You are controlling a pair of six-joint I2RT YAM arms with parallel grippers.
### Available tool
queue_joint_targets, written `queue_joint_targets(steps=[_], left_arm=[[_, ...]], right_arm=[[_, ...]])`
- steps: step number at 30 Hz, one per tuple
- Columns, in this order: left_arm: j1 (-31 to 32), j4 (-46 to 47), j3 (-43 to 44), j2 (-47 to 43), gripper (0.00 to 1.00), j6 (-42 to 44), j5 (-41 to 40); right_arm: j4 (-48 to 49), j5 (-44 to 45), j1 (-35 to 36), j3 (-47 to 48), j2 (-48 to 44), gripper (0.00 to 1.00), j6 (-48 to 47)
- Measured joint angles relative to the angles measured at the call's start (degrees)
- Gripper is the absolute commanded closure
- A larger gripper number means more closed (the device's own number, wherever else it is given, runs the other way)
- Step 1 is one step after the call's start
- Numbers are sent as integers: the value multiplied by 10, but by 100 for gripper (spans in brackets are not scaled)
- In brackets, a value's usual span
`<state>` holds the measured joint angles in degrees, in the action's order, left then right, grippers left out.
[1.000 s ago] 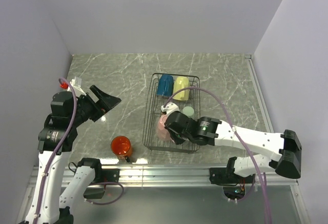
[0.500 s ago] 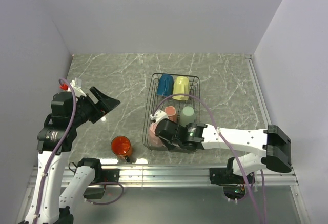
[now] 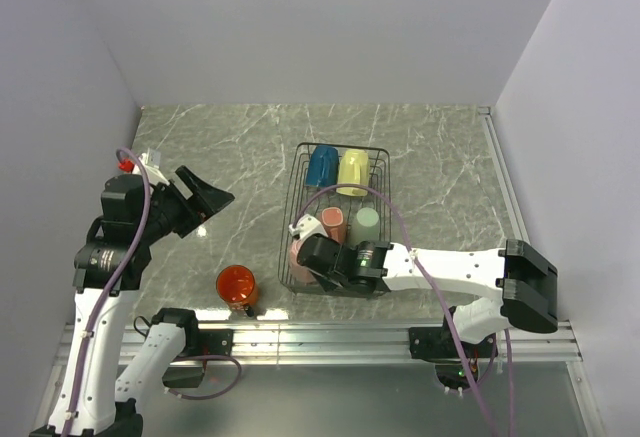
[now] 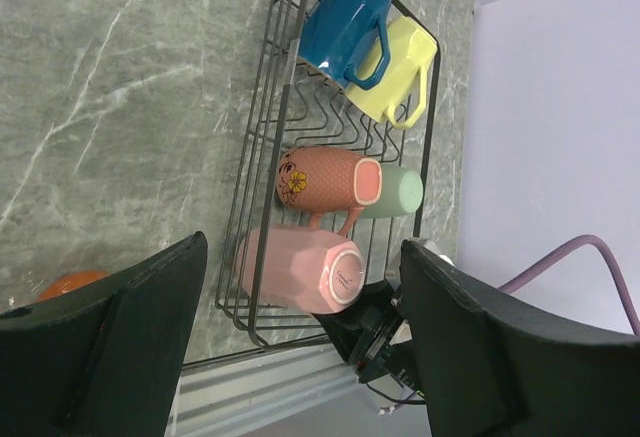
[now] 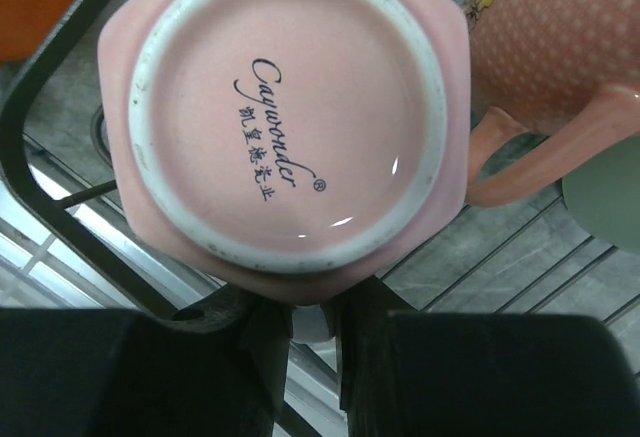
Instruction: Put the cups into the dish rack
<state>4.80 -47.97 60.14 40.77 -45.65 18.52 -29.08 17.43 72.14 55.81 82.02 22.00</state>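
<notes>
A grey marble-patterned table (image 3: 220,137), walled in white, carries the rectangular black wire dish rack (image 3: 290,207). From above, the blue handled mug (image 3: 322,165) and the pale yellow handled mug (image 3: 353,169) lie at the rack's far end, with the pink flower-patterned mug (image 3: 333,222) and the mint green mug (image 3: 368,219) mid-rack. The right gripper (image 3: 305,257) has the plain pink faceted mug (image 3: 297,257) at the near end, while the bright orange mug (image 3: 236,283) stands on the table well outside the rack. The left gripper (image 3: 208,192) hangs over the table with its jaws spread wide and empty. Its wrist camera shows the plain pink mug lying on its side inside the near wires, just beside the patterned mug. The right wrist camera faces that mug's base; the jaws are pinched nearly together at its lower edge, probably on the handle, though that part is hidden. To finish well, the arm should let the mug settle fully on the wires, clear of the patterned mug's handle, then part the jaws and draw straight back without snagging the rim.
</notes>
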Motion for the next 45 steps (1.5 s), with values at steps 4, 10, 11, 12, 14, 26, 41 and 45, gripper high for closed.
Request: queue_joint_targets(steps=[4, 10, 11, 12, 14, 26, 41, 45], left_arm=[[0, 0, 0, 0, 18, 0, 0], [0, 0, 0, -1, 18, 0, -2], [0, 0, 0, -2, 18, 0, -3], [0, 0, 0, -2, 18, 0, -4], [0, 0, 0, -5, 18, 0, -4], [0, -12, 0, -13, 18, 3, -5], [0, -27, -1, -33, 19, 9, -9], [0, -25, -2, -29, 19, 10, -11]], right_arm=[[0, 12, -1, -9, 0, 100, 0], [9, 24, -4, -23, -3, 100, -1], [17, 22, -5, -30, -9, 100, -3], [23, 17, -6, -37, -15, 100, -5], [34, 5, -7, -49, -25, 100, -10], [60, -52, -7, -52, 2, 83, -41], [28, -27, -5, -37, 0, 30, -38], [-8, -32, 1, 7, -26, 30, -39]])
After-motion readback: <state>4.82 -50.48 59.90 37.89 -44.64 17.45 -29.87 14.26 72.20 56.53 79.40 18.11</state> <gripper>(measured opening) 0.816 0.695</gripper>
